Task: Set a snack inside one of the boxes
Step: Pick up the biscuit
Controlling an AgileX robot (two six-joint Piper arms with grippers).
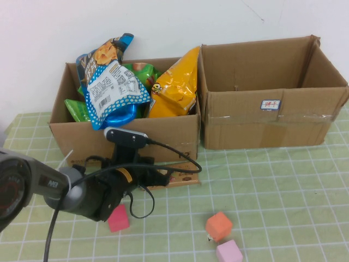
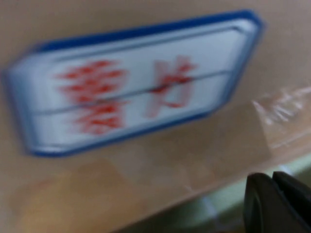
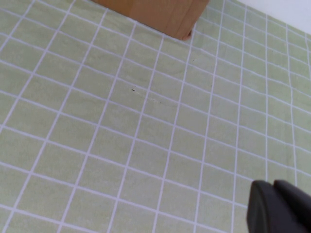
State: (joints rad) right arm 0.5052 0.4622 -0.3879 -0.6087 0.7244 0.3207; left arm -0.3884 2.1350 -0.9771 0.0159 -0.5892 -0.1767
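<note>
Several crinkly foil snack bags (image 1: 117,87), likely light, soft and slippery, best pinched at a top seam, filled the left brown cardboard box (image 1: 65,131); the left claw (image 2: 279,204), shut and empty, hovered against its near wall, while the right claw (image 3: 282,206), shut too, hung over the green checked tabletop (image 3: 121,121) beside the empty right cardboard box (image 1: 245,128).

Two brown corrugated cardboard boxes (image 1: 122,136) (image 1: 270,128); three small toy cubes: one red (image 1: 118,218), one orange (image 1: 218,226), one pale pink (image 1: 228,251).
</note>
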